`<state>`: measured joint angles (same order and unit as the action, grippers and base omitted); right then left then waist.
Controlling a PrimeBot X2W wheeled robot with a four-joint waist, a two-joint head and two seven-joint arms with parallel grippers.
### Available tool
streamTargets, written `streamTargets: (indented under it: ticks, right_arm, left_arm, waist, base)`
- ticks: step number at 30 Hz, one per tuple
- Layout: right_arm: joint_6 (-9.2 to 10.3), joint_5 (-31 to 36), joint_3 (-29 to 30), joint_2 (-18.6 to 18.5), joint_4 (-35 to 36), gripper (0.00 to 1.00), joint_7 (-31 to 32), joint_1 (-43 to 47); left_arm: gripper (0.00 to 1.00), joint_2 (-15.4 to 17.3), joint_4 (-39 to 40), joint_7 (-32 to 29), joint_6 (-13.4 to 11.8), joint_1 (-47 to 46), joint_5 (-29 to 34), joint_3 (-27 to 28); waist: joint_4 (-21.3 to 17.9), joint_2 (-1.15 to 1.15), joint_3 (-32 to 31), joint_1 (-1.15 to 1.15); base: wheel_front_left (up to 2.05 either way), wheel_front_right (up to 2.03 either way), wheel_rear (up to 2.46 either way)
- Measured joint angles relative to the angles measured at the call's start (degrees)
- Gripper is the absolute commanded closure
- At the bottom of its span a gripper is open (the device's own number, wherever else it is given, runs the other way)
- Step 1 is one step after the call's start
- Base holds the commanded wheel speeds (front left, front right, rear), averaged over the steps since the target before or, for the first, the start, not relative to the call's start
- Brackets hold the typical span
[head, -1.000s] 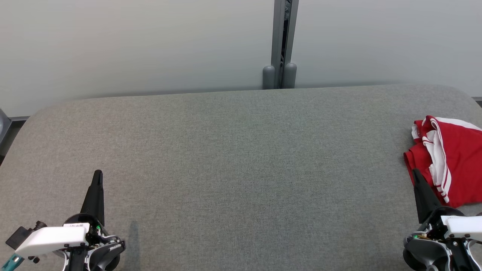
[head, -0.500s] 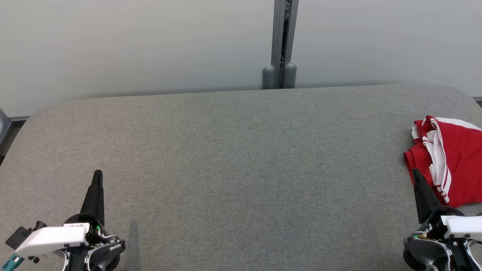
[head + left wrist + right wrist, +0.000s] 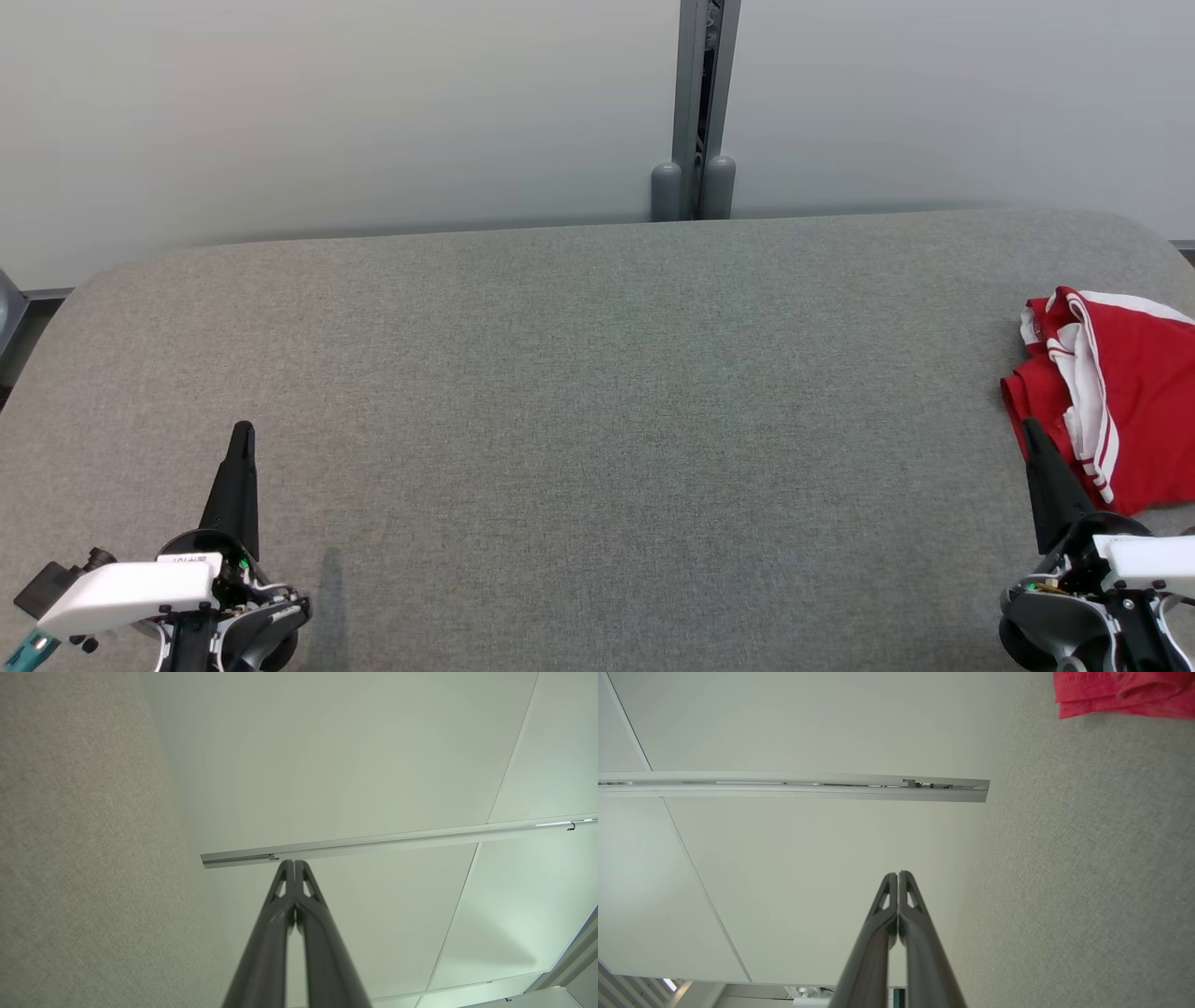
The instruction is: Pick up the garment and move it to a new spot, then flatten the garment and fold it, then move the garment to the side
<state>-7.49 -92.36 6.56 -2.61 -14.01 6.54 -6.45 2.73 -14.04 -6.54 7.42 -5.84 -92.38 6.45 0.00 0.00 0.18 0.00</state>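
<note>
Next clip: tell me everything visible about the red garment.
The red garment is soft cloth with white bands and stripes, loosely bunched in layers, not flat. It lies on the grey fabric tabletop at its right side, partly cut off by the head view's edge. The shut right gripper points up beside its near-left corner; the right wrist view shows it clear of the cloth.

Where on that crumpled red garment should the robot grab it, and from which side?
Probably the raised, bunched fold with the white stripes on the red garment, pinched from above by the right gripper, which sits nearest: that ridge stands up from the grey surface.
</note>
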Motion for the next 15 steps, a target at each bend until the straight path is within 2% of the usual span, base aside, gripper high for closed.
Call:
streamTargets:
  ticks: [15]
  right_arm:
    - [0.01, 0.0, 0.0, 0.0, 0.0, 1.00, 0.0, 0.0]
  left_arm:
    - [1.00, 0.0, 0.0, 0.0, 0.0, 0.0, 0.0, 0.0]
  waist:
    - [0.0, 0.00, 0.0, 0.00]
  base:
    - [0.00, 0.00, 0.00]
